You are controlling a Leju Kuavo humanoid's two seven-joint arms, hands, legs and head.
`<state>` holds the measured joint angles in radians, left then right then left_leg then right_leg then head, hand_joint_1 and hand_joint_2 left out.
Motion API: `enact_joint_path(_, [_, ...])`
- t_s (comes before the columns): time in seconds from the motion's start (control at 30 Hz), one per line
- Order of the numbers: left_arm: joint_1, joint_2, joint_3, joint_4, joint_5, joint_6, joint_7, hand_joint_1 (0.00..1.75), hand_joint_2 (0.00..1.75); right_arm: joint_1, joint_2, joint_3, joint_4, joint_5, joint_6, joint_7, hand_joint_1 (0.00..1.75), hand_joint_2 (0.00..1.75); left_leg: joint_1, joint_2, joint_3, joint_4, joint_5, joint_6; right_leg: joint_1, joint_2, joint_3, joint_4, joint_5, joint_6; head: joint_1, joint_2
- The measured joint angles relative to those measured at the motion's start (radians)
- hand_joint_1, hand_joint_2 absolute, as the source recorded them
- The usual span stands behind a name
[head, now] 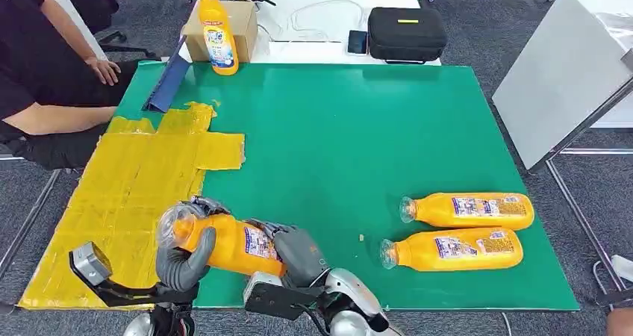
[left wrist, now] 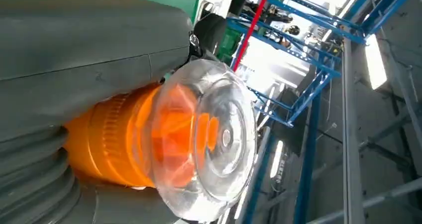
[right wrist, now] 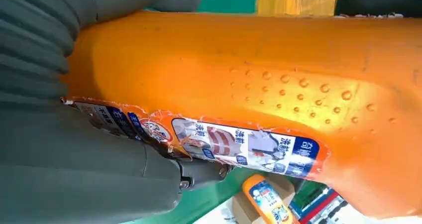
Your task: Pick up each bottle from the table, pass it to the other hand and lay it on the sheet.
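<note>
Bottle [head: 224, 243] orange, blue-white label, Chinese print unreadable, both hands gripping

bottle [right wrist: 278, 84] label, Chinese print, unreadable

I see four orange bottles with clear caps: the held bottle [head: 224, 243] lies tilted above the green mat's front edge, gripped by both hands beside the yellow sheet [head: 127, 201]. Two bottles [head: 469, 210] [head: 454, 249] lie side by side near the front right corner, caps pointing left. An upright bottle [head: 216, 33] stands at the back left edge.
</note>
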<state>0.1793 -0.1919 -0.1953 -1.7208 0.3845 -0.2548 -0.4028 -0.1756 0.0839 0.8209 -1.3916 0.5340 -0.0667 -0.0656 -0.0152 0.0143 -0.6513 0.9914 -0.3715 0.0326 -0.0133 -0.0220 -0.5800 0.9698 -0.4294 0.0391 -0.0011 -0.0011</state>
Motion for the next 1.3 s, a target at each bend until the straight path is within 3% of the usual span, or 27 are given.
enact_joint_path(0.37, [0.0, 0.0, 0.004, 0.0, 0.011, -0.02, -0.004, 1.75, 1.75, 0.0, -0.001, 0.0, 0.0, 0.026, -0.019, 0.009, 1.75, 1.75, 0.0, 0.0, 0.0, 0.0, 0.0, 0.0, 0.0, 0.0, 0.0, 0.0, 0.0, 0.0, 0.0, 0.0])
enact_joint_path(0.4, [0.002, 0.0, 0.006, 0.0, 0.013, -0.029, -0.008, 1.75, 1.75, 0.006, -0.002, 0.0, -0.003, 0.045, -0.036, 0.009, 1.59, 1.75, 0.0, 0.0, 0.0, 0.0, 0.0, 0.0, 0.0, 0.0, 0.0, 0.0, 0.0, 0.0, 0.0, 0.0])
enact_joint_path(0.43, [0.002, 0.0, 0.006, 0.0, 0.013, -0.029, -0.008, 1.75, 1.75, 0.006, -0.002, 0.0, -0.003, 0.047, -0.037, 0.009, 0.0, 1.75, 0.0, 0.0, 0.0, 0.0, 0.0, 0.0, 0.0, 0.0, 0.0, 0.0, 0.0, 0.0, 0.0, 0.0])
enact_joint_path(0.47, [0.002, 0.0, 0.006, 0.0, 0.012, -0.029, -0.008, 1.75, 1.75, 0.007, -0.002, 0.0, -0.005, 0.052, -0.04, 0.01, 0.0, 1.75, 0.0, 0.0, 0.0, 0.0, 0.0, 0.0, 0.0, 0.0, 0.0, 0.0, 0.0, 0.0, 0.0, 0.0])
enact_joint_path(0.5, [0.002, 0.0, 0.006, 0.0, 0.009, -0.025, -0.009, 1.75, 1.75, 0.008, -0.003, 0.0, -0.009, 0.055, -0.043, 0.013, 0.0, 0.0, 0.0, 0.0, 0.0, 0.0, 0.0, 0.0, 0.0, 0.0, 0.0, 0.0, 0.0, 0.0, 0.0, 0.0])
enact_joint_path(0.67, [0.002, 0.0, 0.013, 0.0, -0.131, 0.082, -0.043, 1.75, 1.75, 0.021, -0.02, -0.011, -0.044, 0.099, -0.081, 0.022, 0.0, 0.0, 0.0, 0.0, 0.0, 0.0, 0.0, 0.0, 0.0, 0.0, -0.001, 0.0, 0.0, 0.0, 0.0, 0.0])
enact_joint_path(0.87, [-0.033, 0.004, 0.053, 0.015, -0.638, 0.452, -0.093, 1.75, 1.75, 0.087, -0.087, -0.094, -0.177, 0.171, -0.095, 0.037, 0.0, 0.0, 0.0, -0.001, 0.0, 0.0, 0.0, 0.0, 0.0, 0.0, 0.001, 0.0, 0.0, 0.0, 0.0, 0.0])
enact_joint_path(1.2, [-0.049, 0.008, 0.068, 0.027, -0.689, 0.494, -0.094, 1.75, 1.75, 0.129, -0.126, -0.134, -0.258, 0.187, -0.096, 0.039, 0.0, 0.0, 0.0, 0.0, 0.001, 0.0, 0.0, 0.0, 0.0, 0.0, 0.0, 0.0, 0.0, 0.0, 0.0, 0.0])
enact_joint_path(1.3, [-0.062, 0.008, 0.067, 0.043, -1.046, 0.733, -0.021, 1.75, 1.75, 0.162, -0.142, -0.155, -0.295, 0.225, -0.105, 0.047, 0.0, 0.0, 0.0, 0.0, 0.001, 0.0, 0.0, 0.0, 0.0, 0.0, 0.0, 0.0, 0.0, 0.0, 0.0, 0.0])
